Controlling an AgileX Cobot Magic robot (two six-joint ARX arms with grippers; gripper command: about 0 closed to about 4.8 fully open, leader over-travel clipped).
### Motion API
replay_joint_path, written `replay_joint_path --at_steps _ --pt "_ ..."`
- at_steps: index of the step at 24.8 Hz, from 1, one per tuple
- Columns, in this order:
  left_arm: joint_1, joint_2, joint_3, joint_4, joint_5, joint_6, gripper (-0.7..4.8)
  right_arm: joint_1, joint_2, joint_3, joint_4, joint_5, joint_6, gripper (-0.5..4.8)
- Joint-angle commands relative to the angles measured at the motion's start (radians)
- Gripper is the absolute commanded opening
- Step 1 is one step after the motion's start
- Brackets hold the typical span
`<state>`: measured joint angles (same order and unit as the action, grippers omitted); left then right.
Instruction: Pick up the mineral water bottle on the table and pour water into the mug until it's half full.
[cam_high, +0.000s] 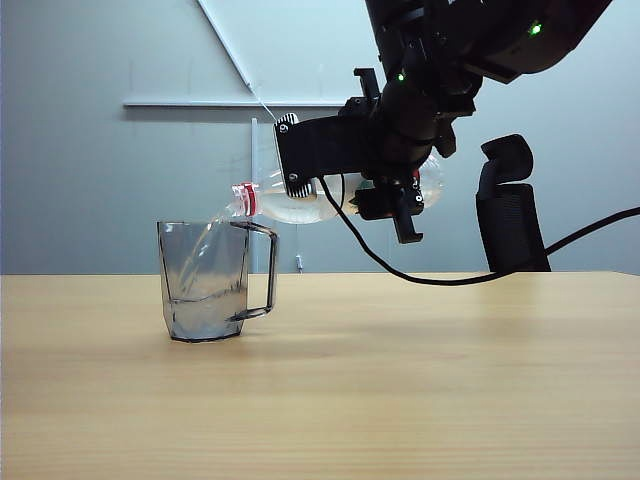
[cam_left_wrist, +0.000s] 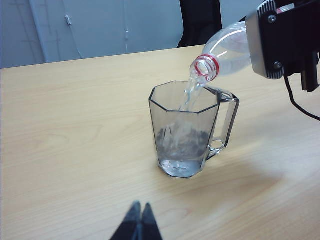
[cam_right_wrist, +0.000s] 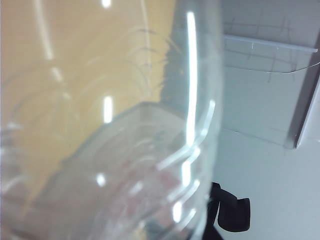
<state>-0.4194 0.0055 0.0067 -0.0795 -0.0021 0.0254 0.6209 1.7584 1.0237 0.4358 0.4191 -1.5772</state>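
Exterior view: the mug stands upright on the table, its angular handle turned toward the right arm, and serves as the landmark for all positions given. Above and to the handle side of the mug, the right gripper is clamped around the body of the mineral water bottle, which lies nearly horizontal with its red-ringed neck tipped slightly down over the mug's rim. A thin stream of water runs from the bottle mouth into the mug, where liquid fills the lower part. A black cable hangs from the arm and trails off on the handle side of the mug, and a black chair stands beyond the table's far edge, further on the same side. Left wrist view: the mug is seen from above and in front, the bottle neck just over its rim on the handle side, the falling water churning the pool inside. The left gripper appears only as two dark fingertips pressed together, well short of the mug on its near side and holding nothing. Right wrist view: the clear curved bottle wall fills most of the frame, directly against the camera, with the table's wood visible through it.
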Motion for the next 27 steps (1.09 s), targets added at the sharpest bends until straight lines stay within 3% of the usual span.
replay_joint_path --at_steps 1,16,27 --pt "0.000 0.000 0.002 0.006 0.003 -0.003 -0.02 0.002 -0.010 0.010 0.048 0.006 -0.002 2.46" --pt "0.000 0.000 0.002 0.006 0.003 -0.003 -0.02 0.002 -0.010 0.010 0.048 0.006 0.000 2.46" --pt "0.000 0.000 0.002 0.006 0.003 -0.003 -0.02 0.002 -0.010 0.009 -0.028 -0.014 0.178 2.46"
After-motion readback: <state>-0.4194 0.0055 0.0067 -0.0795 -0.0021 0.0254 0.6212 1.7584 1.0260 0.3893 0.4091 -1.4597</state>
